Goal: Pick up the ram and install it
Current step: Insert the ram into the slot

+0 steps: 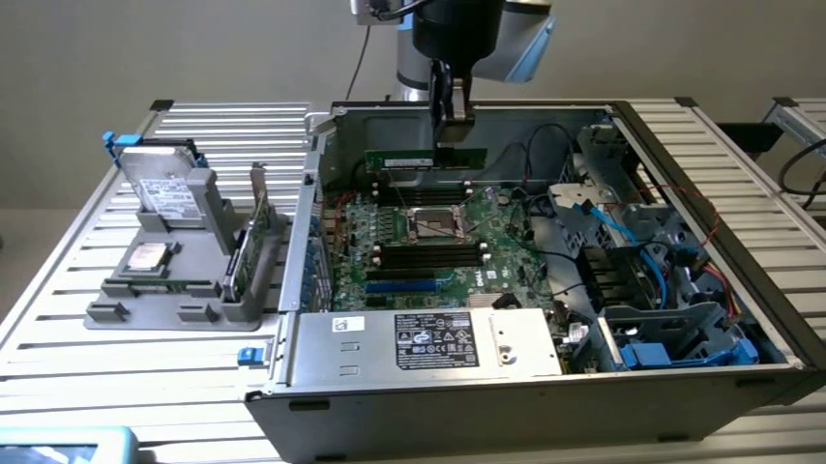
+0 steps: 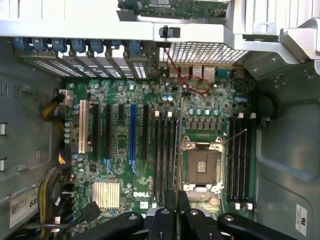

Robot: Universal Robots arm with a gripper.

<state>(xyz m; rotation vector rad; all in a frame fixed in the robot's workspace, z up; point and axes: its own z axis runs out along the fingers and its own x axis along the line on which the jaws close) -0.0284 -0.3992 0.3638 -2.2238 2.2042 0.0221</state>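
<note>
**Exterior view.** The tool (image 1: 455, 140) hung inside the open computer case (image 1: 775, 319), its fingers clamped on the top edge of the memory stick (image 1: 424, 158). The stick hung level directly below the tool, clear of the motherboard (image 1: 427, 246) beneath it. A grey parts holder (image 1: 155, 309) stood on the worktop (image 1: 103, 387), well apart from the tool and outside the case.

**Wrist view.** Looking down past the tool (image 2: 177, 205), the memory stick (image 2: 178, 150) appeared edge-on as a thin line. It ran parallel to the black slots (image 2: 164, 150) below the tool and seemed to lie between that bank and the processor socket (image 2: 201, 167).

**Note on technique.** Judged from these views, a good seating would depend on keeping the stick parallel to its slot and centred over it. The descent should be straight, with even pressure along the stick's whole length. Whether the slot latches stood open could not be told.
</note>
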